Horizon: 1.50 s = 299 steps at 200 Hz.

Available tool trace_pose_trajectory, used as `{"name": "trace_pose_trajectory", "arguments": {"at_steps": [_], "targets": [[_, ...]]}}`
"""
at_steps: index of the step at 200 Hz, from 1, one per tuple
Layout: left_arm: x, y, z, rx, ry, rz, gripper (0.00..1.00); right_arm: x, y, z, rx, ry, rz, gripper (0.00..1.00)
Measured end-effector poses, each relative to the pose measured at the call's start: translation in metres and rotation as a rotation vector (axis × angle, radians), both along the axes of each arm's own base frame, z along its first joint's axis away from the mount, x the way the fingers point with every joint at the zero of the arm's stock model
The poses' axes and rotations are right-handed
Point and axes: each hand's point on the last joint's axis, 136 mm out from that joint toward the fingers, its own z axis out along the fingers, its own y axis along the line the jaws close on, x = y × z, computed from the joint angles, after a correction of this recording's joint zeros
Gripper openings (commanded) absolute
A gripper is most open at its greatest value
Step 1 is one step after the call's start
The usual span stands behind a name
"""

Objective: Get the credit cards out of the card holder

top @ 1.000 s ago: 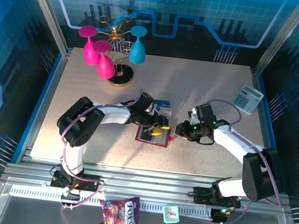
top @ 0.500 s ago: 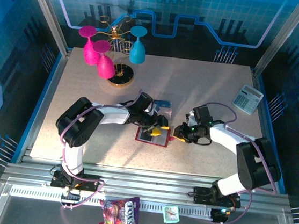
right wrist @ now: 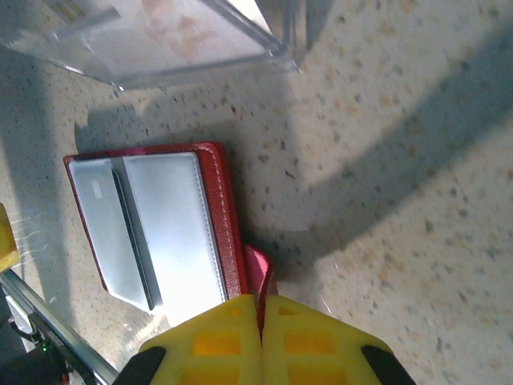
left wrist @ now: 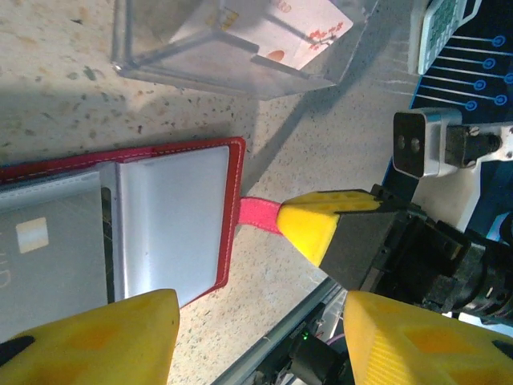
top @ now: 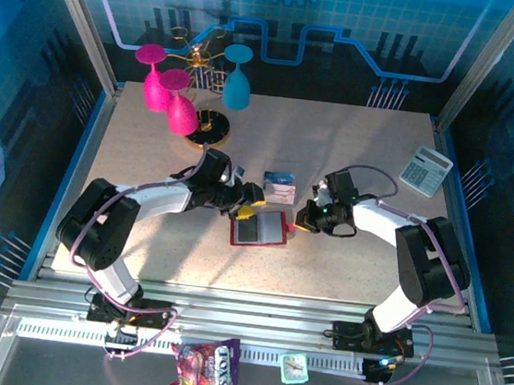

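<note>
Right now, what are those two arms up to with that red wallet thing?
The right arm's tool is shut on the pink snap tab of the red folding card holder, which lies open on the speckled table. The left arm's tool hovers open at its other end. A clear plastic box holding a whitish card sits just beyond.

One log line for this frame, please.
holder: open on table | right gripper: shut on tab | left gripper: open, over holder edge

Bright light from above throws hard, dark shadows over the speckled table [right wrist: 385,120]; glare whitens the pockets of the wallet [left wrist: 120,233]; the surroundings glow blue.
</note>
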Motion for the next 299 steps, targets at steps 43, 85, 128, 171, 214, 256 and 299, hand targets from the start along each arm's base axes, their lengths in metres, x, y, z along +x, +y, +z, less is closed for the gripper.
{"name": "trace_pose_trajectory", "arguments": {"at_steps": [43,85,128,171,214,256,299], "targets": [[-0.008,0.013,-0.01,0.045,0.006,0.019,0.57,0.006,0.003,0.003,-0.003,-0.004,0.022,0.0],[-0.015,0.021,-0.022,0.093,0.027,0.025,0.56,-0.002,0.001,0.0,-0.015,0.025,0.034,0.0],[-0.017,0.026,-0.026,0.121,0.029,0.02,0.56,-0.008,0.009,0.0,-0.015,0.032,0.052,0.0],[-0.019,0.028,-0.027,0.127,0.038,0.018,0.54,-0.016,0.012,0.0,-0.017,0.039,0.057,0.0],[-0.019,0.029,-0.028,0.132,0.04,0.022,0.52,-0.019,0.009,0.001,-0.031,0.046,0.053,0.17],[-0.018,0.031,-0.029,0.14,0.039,0.028,0.46,-0.014,0.008,0.018,-0.037,0.002,0.033,0.27],[-0.012,0.04,-0.03,0.147,0.033,0.045,0.35,0.0,0.038,0.054,0.019,-0.088,0.062,0.29]]}}
